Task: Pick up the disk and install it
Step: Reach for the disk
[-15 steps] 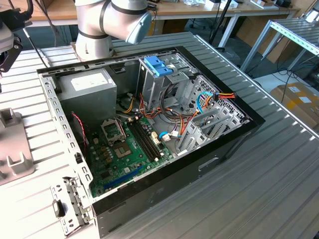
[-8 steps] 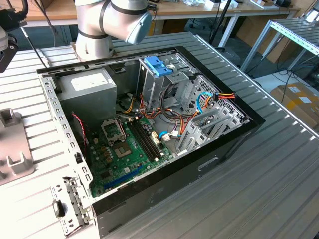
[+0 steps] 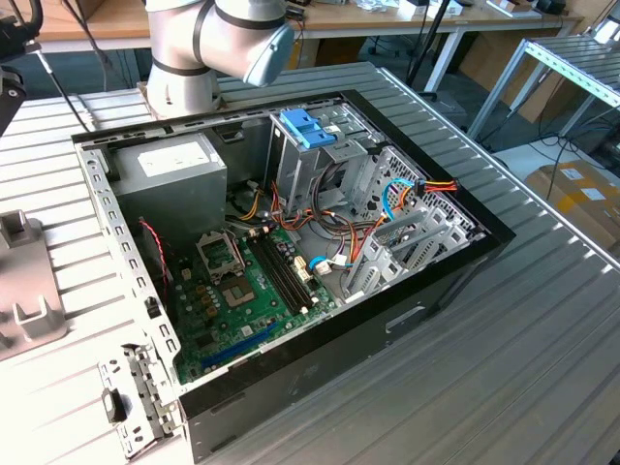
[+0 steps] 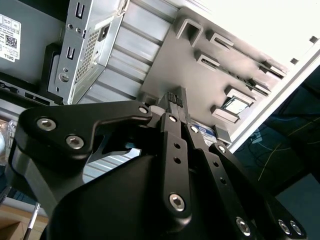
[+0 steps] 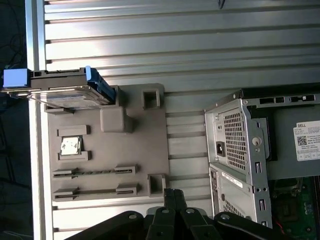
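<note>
The disk is a flat dark drive with blue rails and a blue tab. In the first wrist view it rests on a corner of a grey holder plate, next to the table's edge. My gripper hovers over the plate's opposite edge, well apart from the disk. Its two black fingers are pressed together with nothing between them. In the second wrist view the gripper points at the same plate. The open computer case lies on the table in the exterior view.
Inside the case are a grey power-supply box, a pale blue bracket, a green motherboard and loose cables. The plate lies at the exterior view's left. It also holds a small chip. The case's rear corner stands close beside the gripper.
</note>
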Robot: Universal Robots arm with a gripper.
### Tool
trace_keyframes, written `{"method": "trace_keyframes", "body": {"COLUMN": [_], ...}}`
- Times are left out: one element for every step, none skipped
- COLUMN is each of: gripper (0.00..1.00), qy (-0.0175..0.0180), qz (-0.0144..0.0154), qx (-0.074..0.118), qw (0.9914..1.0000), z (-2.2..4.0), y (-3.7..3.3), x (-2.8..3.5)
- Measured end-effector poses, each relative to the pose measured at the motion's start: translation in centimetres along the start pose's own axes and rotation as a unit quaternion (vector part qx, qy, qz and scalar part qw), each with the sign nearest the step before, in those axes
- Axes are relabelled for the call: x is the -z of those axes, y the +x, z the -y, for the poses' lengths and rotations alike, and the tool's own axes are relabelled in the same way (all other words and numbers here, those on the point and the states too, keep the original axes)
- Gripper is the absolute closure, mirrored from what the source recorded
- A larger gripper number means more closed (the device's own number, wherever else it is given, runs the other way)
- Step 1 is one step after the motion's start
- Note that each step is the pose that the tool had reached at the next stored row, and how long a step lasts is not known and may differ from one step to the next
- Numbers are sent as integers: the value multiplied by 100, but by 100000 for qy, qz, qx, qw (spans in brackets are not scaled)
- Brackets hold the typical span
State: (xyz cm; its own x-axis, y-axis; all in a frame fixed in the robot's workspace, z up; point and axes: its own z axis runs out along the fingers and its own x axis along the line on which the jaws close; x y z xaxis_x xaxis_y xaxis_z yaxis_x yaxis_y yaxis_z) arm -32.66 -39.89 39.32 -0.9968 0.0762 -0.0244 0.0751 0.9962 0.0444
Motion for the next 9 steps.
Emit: {"method": "trace_keyframes", "body": {"gripper": [89,89,89,89,89,89,89,89,89], "qy": [1,-1,-3,-3,-5,-8,-8,-16,-14], "qz": [1,1,2,1,0,2,1,2,1], "qx": [1,1,0,1,4,2,2,2,-1], "qw": [100000,100000,100000,100000,100000,100000,100000,100000,100000], "z": [1,1,2,3,3,4,5,6,6], "y": [7,19,27,33,40,51,63,78,85], "x": [0,1,1,1,1,1,2,2,2]}}
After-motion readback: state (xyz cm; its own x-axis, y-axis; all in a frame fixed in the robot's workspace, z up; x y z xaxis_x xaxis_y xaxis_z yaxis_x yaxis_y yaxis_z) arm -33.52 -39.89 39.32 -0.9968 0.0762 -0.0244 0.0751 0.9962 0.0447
